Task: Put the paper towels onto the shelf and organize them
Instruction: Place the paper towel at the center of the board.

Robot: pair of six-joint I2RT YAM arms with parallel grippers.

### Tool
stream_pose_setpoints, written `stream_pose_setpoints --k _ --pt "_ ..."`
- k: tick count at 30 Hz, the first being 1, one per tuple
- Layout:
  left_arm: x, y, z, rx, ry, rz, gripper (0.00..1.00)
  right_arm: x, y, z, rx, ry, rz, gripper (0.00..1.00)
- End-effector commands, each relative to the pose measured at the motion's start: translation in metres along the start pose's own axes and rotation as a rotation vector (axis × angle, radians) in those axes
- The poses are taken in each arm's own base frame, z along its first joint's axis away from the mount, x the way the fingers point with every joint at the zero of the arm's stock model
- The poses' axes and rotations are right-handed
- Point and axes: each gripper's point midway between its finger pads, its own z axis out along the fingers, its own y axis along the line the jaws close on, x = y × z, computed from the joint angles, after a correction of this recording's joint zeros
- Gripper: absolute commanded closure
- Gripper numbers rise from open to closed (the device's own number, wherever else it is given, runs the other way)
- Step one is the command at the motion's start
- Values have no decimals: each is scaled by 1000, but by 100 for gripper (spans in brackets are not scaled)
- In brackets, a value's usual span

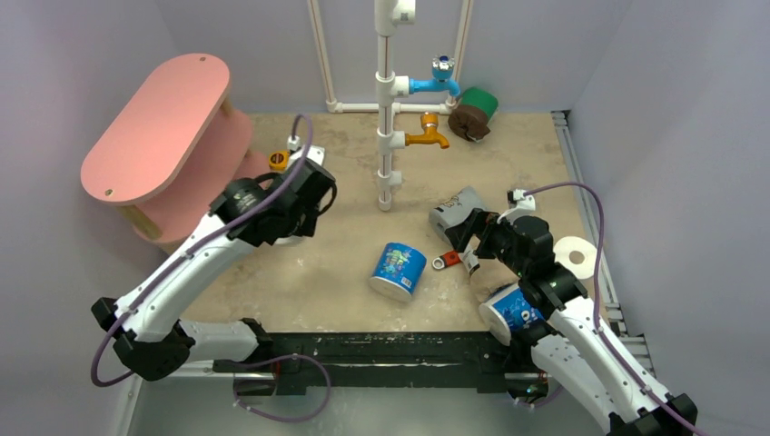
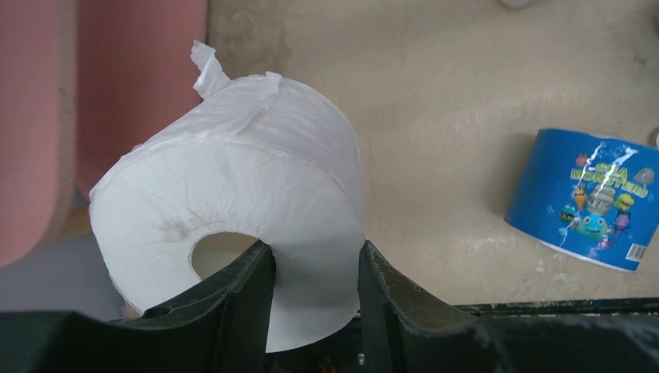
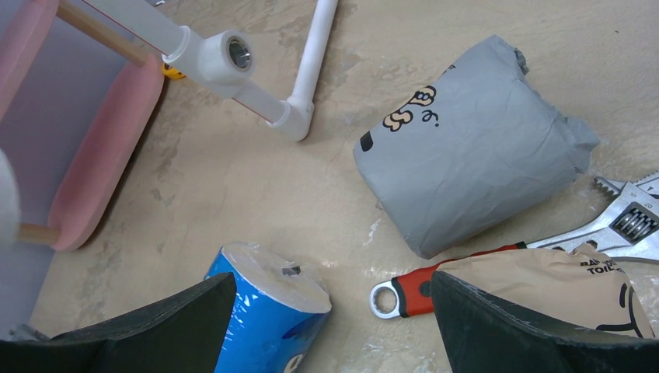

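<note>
Pinching a white roll (image 2: 233,194) in the left jaws, one finger in the hollow core and the other against the outer wall, with a loose sheet end sticking up. Holding it over the desk (image 1: 336,282) near the left edge, just beside the lower boards of the pink shelf (image 1: 154,127) and not on any board. It is clear of the desk.

Keeping the right jaws spread wide with nothing grasped, low over the right half of the desk. Framing between those fingers a blue roll (image 3: 268,299) lying near the desk's middle, a grey roll (image 3: 466,179) further back, and a red-handled wrench (image 3: 420,289) beside a tan roll (image 3: 559,280) partly under one finger.

Also showing a second blue roll (image 1: 513,313) near the front edge against the right arm, another white roll (image 1: 577,254) at the right edge, and a green roll (image 1: 481,100) with a brown roll (image 1: 468,121) in the far right corner. Plus a yellow tape measure (image 1: 278,161) by the shelf, and a white pipe frame (image 1: 389,109) standing at the far edge.
</note>
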Motion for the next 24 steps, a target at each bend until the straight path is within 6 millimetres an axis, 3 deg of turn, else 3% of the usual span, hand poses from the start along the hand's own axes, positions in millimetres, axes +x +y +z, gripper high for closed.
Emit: stream_pose_setpoints --k 1,6,14,24 --pt "18 -60 24 203 17 -99 67 -9 3 -2 -4 -34 -4 1" --pt "47 -92 55 229 91 -108 66 -9 2 -2 3 -32 -5 1" --pt "93 -122 101 223 216 -102 66 -9 0 -2 11 -33 -4 1" --pt "115 -134 122 213 282 -79 65 -7 -2 0 18 -28 -5 1"
